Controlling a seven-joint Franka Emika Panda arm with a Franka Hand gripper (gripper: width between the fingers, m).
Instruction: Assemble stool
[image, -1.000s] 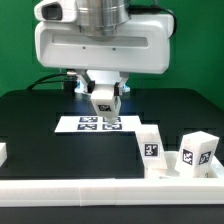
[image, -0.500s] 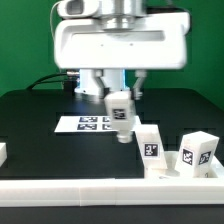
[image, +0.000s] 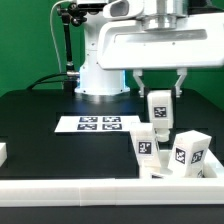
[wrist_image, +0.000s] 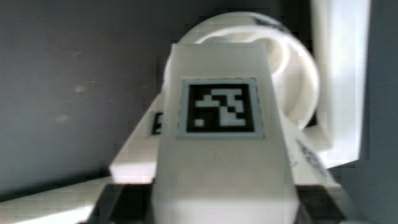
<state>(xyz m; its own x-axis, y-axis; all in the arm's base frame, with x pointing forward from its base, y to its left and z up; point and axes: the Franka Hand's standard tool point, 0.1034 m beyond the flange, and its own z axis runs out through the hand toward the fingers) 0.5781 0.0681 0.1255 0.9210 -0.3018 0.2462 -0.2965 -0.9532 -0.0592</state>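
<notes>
My gripper (image: 160, 90) is shut on a white leg block (image: 160, 110) with a black-and-white tag and holds it upright in the air. It hangs just behind two other tagged leg blocks (image: 146, 146) (image: 193, 152) that stand at the front on the exterior view's right. In the wrist view the held block (wrist_image: 217, 110) fills the picture between the dark pads (wrist_image: 128, 200). A curved white part (wrist_image: 285, 45) shows behind it; I cannot tell whether it is the round seat. The seat does not show plainly in the exterior view.
The marker board (image: 97, 124) lies flat on the black table at mid-depth. A white raised rail (image: 90, 188) runs along the front edge. A small white piece (image: 3, 152) sits at the exterior view's left edge. The robot base (image: 100, 60) stands behind.
The gripper has carried the leg block from above the marker board toward the exterior view's right, to a spot behind the two standing leg blocks.
</notes>
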